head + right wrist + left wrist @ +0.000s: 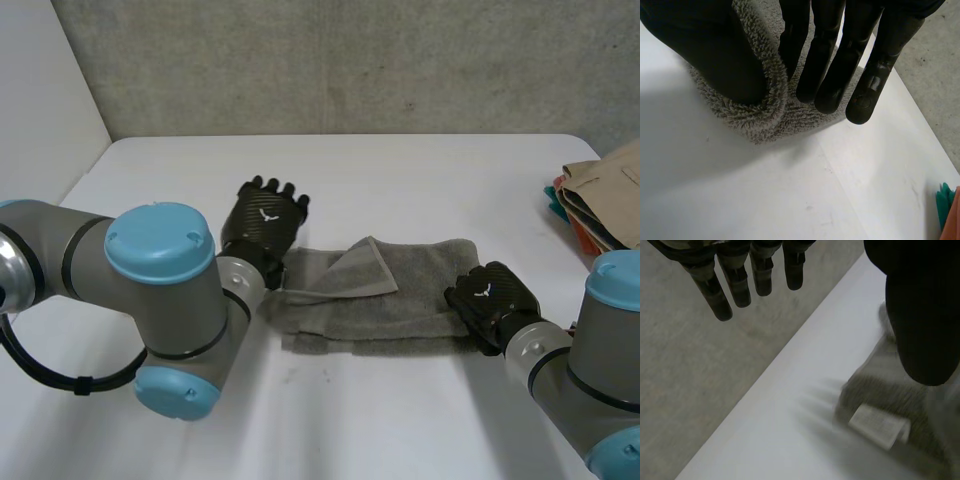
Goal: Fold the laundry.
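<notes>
Head view, towel (400, 300): lying flat at the middle of the table (400, 170), its long axis running from the left arm's side to the right arm's, one corner flap (365, 268) lying turned back over its left half.
Head view, left hand (262, 222): hovering just past the towel's left end, fingers pointing away from the robot.
Head view, right hand (490, 300): sitting on the towel's right near corner.
Head view, pile of clothes (605, 200): lying well apart from the towel, beyond its right end.
Left wrist view, left hand (740, 285): fingers stretching out straight, holding nothing; the towel's end and its white label (877, 426) lying under the thumb (920, 315), apart from the fingertips.
Right wrist view, right hand (840, 50): pinching the towel's edge, the rim curling round the thumb (715, 50), straight fingers pressing from the other side.
Coming move, judged: the free left end is lying below the left hand, toward its thumb; that hand is probably needing to drop and pinch there.
</notes>
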`<act>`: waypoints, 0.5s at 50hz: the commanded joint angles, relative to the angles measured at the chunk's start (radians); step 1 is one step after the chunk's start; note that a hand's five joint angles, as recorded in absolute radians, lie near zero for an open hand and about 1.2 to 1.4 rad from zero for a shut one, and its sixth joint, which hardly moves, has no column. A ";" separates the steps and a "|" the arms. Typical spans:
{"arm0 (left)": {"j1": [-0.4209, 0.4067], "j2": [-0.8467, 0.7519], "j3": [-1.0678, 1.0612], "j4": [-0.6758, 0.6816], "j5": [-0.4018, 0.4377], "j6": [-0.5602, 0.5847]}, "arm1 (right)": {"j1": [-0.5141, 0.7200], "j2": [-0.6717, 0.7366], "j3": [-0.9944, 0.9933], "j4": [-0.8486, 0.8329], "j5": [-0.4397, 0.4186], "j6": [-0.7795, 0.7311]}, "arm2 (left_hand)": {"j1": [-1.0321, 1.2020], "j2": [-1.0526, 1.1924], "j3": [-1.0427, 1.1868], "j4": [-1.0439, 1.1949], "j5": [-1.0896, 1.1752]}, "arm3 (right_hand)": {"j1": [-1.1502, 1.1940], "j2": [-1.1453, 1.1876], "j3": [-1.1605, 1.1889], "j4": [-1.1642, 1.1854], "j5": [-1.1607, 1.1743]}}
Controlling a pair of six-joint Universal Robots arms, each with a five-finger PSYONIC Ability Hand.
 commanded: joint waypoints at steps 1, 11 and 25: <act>-0.036 -0.053 0.028 0.000 0.067 -0.087 | 0.014 0.005 0.001 -0.005 -0.001 0.006 | 0.017 -0.001 -0.009 0.000 -0.017 | 0.478 0.219 0.214 0.208 0.242; -0.048 -0.225 0.157 0.003 0.052 -0.082 | 0.002 0.008 0.007 -0.010 -0.005 0.006 | 0.026 0.008 -0.001 0.009 -0.008 | 0.478 0.219 0.214 0.208 0.242; 0.071 -0.245 0.202 -0.010 -0.141 -0.082 | -0.018 0.000 0.016 -0.010 -0.004 -0.001 | 0.020 0.002 -0.006 0.003 -0.014 | 0.478 0.219 0.214 0.208 0.242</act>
